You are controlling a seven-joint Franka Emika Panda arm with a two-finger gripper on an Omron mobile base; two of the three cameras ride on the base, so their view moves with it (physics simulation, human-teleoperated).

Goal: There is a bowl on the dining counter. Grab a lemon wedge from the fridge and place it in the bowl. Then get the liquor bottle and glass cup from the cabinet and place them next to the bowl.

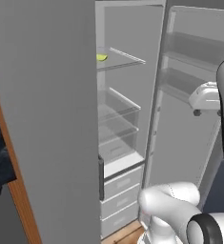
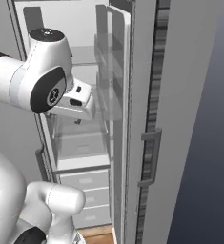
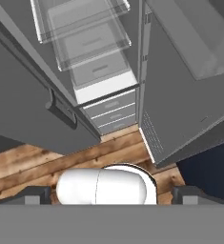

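The fridge [image 1: 51, 119] has a flat, matt grey skin on its doors and walls, smooth and without sheen. Its inner shelves [image 1: 120, 59] and bins [image 1: 118, 112] look like clear, glassy plastic, see-through and faintly glossy at the edges; the lower drawers [image 3: 111, 112] are opaque pale grey, smooth. The lemon wedge [image 1: 102, 57] is a dull yellow-green. The floor [image 3: 42, 162] shows warm brown wood planks with visible grain. The door handle [image 2: 151, 157] is smooth matt grey.

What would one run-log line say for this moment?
fridge: right door open | lemon wedge: on upper shelf | end effector: open, empty, apart from wedge
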